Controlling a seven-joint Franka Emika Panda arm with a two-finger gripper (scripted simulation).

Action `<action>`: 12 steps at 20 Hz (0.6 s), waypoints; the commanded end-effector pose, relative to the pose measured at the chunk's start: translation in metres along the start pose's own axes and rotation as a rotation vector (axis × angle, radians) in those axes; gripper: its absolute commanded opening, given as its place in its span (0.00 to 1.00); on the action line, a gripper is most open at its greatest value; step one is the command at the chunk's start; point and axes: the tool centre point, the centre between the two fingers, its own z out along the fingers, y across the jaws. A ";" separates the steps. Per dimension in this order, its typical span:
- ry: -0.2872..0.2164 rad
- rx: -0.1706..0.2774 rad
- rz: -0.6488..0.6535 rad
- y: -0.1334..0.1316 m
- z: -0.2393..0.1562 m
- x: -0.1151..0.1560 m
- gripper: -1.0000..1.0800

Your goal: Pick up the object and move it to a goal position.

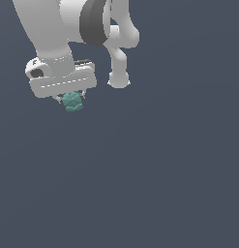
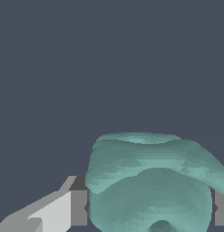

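Note:
The object is a small teal-green lumpy block, hanging just under the white hand of the arm at the upper part of the exterior view's left. My gripper is shut on it, with only short finger stubs showing at either side of the block. In the wrist view the object fills the space between the two grey finger pads, which press against its sides. No goal marker shows in either view.
The white arm with its dark joint band fills the upper part of the exterior view's left. Behind everything is a plain dark blue-grey surface.

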 end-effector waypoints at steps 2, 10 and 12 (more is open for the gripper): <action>-0.001 0.001 0.000 0.009 -0.037 -0.005 0.00; -0.001 0.000 -0.001 0.031 -0.116 -0.013 0.00; -0.001 0.000 -0.001 0.036 -0.133 -0.015 0.00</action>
